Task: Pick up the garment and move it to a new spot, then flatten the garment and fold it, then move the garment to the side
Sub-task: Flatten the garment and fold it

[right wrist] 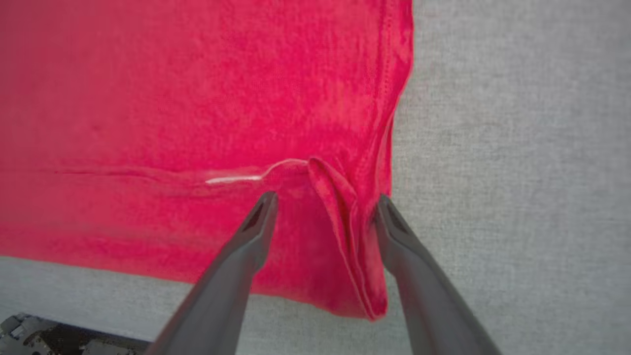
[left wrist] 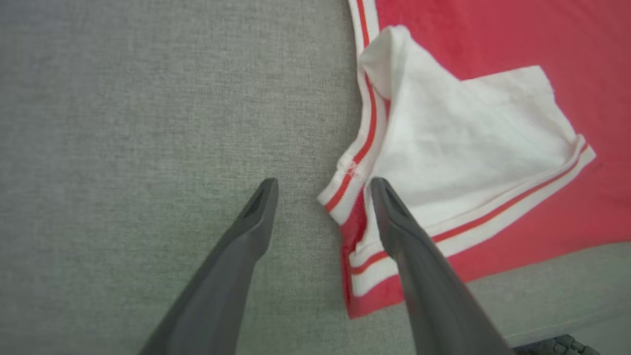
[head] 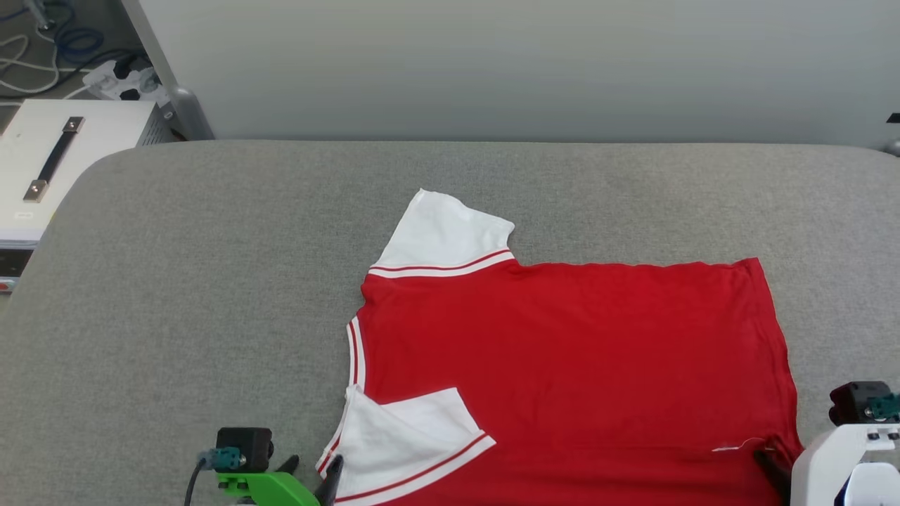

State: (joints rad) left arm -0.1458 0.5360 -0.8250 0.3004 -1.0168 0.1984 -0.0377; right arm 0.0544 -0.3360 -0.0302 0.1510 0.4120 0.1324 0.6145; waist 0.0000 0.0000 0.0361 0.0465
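While garment (head: 562, 337) lies spread, left gripper (left wrist: 324, 185), right gripper (right wrist: 326, 197) gape at corners; grey surface (head: 211, 281) wide leftward.

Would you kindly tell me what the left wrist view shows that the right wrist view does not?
Left wrist view: a white sleeve with striped trim, folded onto the red garment, by the open left gripper. Right wrist view: a bunched hem corner within the open right gripper. Both: that garment on the grey surface.
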